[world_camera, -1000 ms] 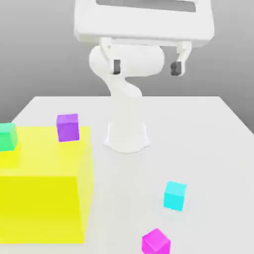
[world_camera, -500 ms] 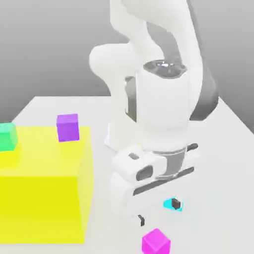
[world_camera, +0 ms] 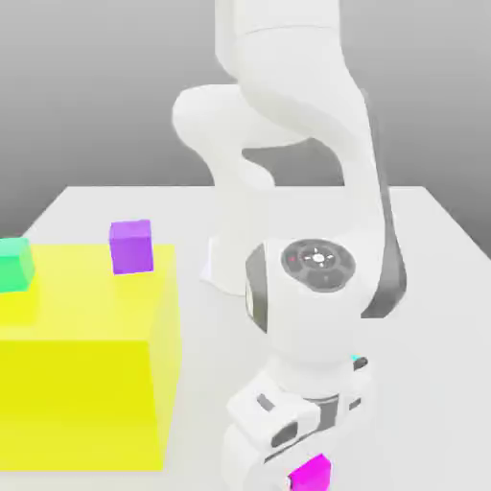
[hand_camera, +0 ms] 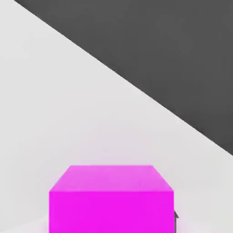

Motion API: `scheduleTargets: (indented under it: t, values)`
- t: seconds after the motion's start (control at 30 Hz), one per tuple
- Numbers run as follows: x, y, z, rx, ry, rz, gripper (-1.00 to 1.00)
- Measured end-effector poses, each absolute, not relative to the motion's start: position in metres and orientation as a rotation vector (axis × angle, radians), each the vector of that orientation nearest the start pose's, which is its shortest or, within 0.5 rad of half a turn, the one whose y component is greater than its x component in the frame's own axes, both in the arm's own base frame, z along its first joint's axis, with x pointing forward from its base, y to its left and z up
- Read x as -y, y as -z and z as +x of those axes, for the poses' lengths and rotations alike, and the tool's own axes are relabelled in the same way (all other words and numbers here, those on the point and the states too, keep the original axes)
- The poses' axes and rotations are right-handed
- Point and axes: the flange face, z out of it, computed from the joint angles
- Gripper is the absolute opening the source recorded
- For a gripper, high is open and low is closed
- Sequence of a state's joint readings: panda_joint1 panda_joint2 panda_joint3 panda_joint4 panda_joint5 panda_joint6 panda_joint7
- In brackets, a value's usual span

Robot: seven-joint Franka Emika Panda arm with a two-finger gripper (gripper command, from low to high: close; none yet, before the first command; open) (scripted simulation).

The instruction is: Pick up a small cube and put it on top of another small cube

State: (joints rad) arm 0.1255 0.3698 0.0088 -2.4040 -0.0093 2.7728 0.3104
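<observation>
The small magenta-pink cube (world_camera: 313, 473) rests on the white table (world_camera: 436, 288) at the front of the exterior view. My arm bends down over it, and the gripper (world_camera: 305, 472) sits low on it. In the hand view the cube (hand_camera: 111, 198) looms very close, with a dark fingertip (hand_camera: 175, 215) against its side. The jaws are shut on the cube, which still touches the table. The small green cube (world_camera: 13, 264) is far off at the exterior view's left, by the top far corner of the big yellow block (world_camera: 86, 369).
A violet-purple cube (world_camera: 130, 246) stands at the yellow block's far edge. A sliver of a cyan cube (world_camera: 360, 362) peeks out just behind my wrist. The table's edge (hand_camera: 136, 88) runs close beyond the magenta cube.
The arm swung down from high above the table to the magenta cube. The fingers, wide apart before, have closed on it. The cyan cube is now mostly hidden behind the wrist.
</observation>
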Motion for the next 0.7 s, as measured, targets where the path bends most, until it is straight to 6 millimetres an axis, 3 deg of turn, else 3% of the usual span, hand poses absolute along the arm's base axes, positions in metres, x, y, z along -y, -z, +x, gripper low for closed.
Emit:
scheduleTargets:
  t: [0.1, 0.13, 0.23, 0.33, 0.37, 0.5, 0.63, 0.7]
  values:
    - [-0.061, -0.190, 0.498, -0.290, -0.019, -3.134, -1.00]
    - [-0.046, -0.202, 0.504, -0.361, -0.024, -3.133, -1.00]
    - [0.020, -0.250, 0.515, -0.671, -0.024, -3.097, -1.00]
    - [0.102, -0.302, 0.507, -1.040, -0.024, -2.999, -1.00]
    - [0.134, -0.320, 0.499, -1.176, -0.025, -2.947, -1.00]
    - [0.220, -0.384, 0.452, -1.594, -0.026, -2.730, -1.00]
    - [0.282, -0.439, 0.387, -1.935, -0.032, -2.468, -1.00]
    - [0.294, -0.443, 0.362, -2.032, -0.011, -2.388, -1.00]
